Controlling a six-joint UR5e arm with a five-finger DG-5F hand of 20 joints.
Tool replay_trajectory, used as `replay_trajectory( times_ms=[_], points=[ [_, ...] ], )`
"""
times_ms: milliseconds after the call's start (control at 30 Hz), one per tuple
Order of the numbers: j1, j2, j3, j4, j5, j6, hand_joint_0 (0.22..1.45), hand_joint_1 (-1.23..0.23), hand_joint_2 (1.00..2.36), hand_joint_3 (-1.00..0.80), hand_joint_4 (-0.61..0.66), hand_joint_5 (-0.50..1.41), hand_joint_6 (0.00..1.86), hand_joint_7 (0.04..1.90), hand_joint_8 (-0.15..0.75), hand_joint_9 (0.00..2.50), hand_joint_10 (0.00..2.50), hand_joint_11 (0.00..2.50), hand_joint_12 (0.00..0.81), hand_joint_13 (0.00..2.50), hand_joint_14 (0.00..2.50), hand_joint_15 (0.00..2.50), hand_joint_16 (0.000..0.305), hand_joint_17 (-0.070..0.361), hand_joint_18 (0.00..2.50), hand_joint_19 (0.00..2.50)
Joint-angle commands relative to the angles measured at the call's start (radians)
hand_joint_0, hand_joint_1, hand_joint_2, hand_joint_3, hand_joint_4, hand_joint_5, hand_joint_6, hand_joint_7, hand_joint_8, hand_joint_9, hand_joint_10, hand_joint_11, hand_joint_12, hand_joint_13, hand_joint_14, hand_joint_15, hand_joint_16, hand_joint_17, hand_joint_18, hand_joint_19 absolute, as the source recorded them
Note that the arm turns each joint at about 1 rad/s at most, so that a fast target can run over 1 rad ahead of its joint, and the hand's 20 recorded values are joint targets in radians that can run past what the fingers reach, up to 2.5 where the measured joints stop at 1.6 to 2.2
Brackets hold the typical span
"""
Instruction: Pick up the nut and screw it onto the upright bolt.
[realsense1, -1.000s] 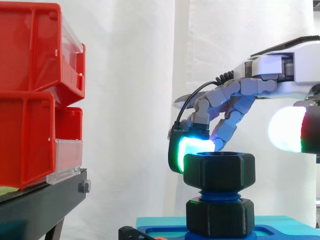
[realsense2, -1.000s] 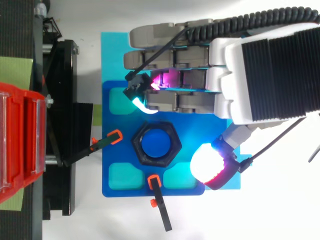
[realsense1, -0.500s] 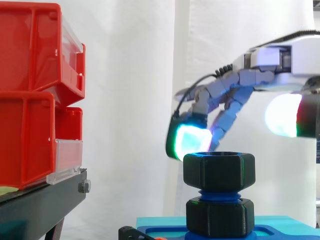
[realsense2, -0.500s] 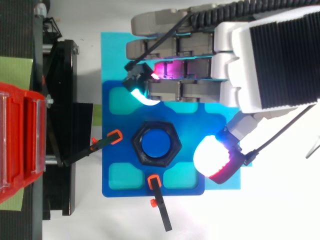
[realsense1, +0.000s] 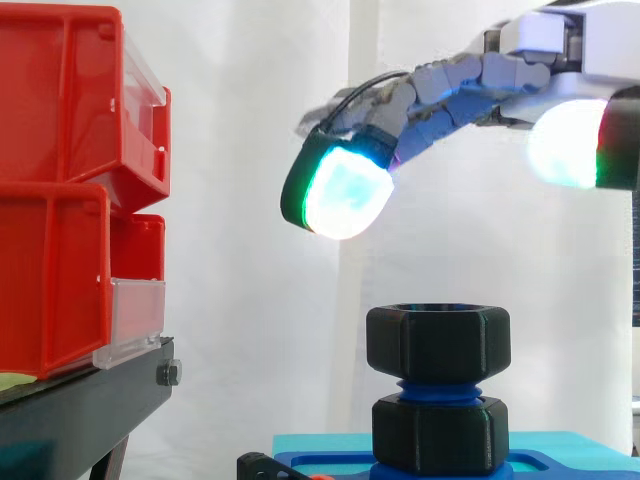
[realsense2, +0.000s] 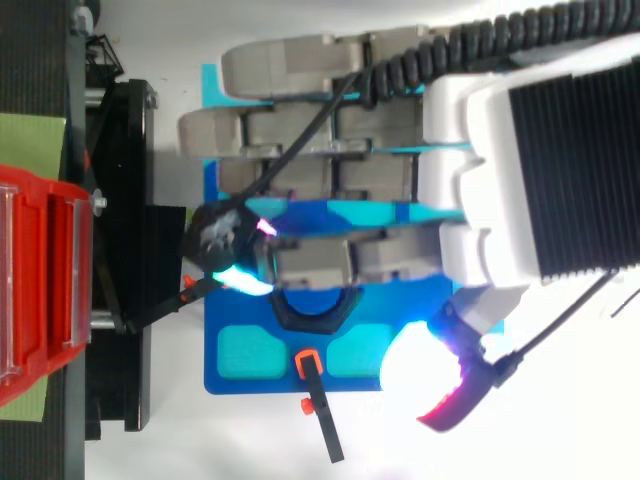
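Nut was seated on the upright bolt, apparently threaded on. Hand was held well above it, fingers straight and empty, likely to stay clear.

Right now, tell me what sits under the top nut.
Blue bolt thread, then a second black nut on the blue base; thread inside that nut is covered.

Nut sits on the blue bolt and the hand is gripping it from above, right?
No. The nut does sit on the blue bolt, but the hand is not gripping it: the side view shows it open, above the nut with a gap between.
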Motion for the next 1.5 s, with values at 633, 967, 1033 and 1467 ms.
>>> replay_trajectory(
  times_ms=[633, 967, 1033, 1467],
  points=[
    [0.118, -0.007, -0.014, -0.024, 0.101, 0.061, 0.45, -0.17, 1.00, -0.50, 0.14, -0.17, 0.50, 0.67, 0.219, 0.42, 0.00, 0.00, 0.307, 0.08, 0.00, 0.00, 0.039, 0.087, 0.00, 0.00],
    [0.118, -0.007, -0.029, -0.011, 0.101, 0.088, 0.46, -0.17, 1.00, -0.50, 0.14, -0.17, 0.50, 0.66, 0.218, 0.41, 0.00, 0.00, 0.307, 0.07, 0.00, 0.00, 0.039, 0.087, 0.00, 0.00],
    [0.113, -0.007, -0.031, -0.008, 0.101, 0.088, 0.46, -0.17, 1.00, -0.50, 0.13, -0.17, 0.50, 0.64, 0.214, 0.40, 0.00, 0.00, 0.307, 0.07, 0.00, 0.00, 0.039, 0.087, 0.00, 0.00],
    [0.072, -0.022, -0.031, 0.013, 0.052, 0.096, 0.45, -0.16, 1.00, -0.50, 0.13, -0.18, 0.50, 0.64, 0.215, 0.38, 0.00, 0.00, 0.313, 0.05, 0.00, 0.00, 0.040, 0.090, 0.00, 0.00]
  ],
)
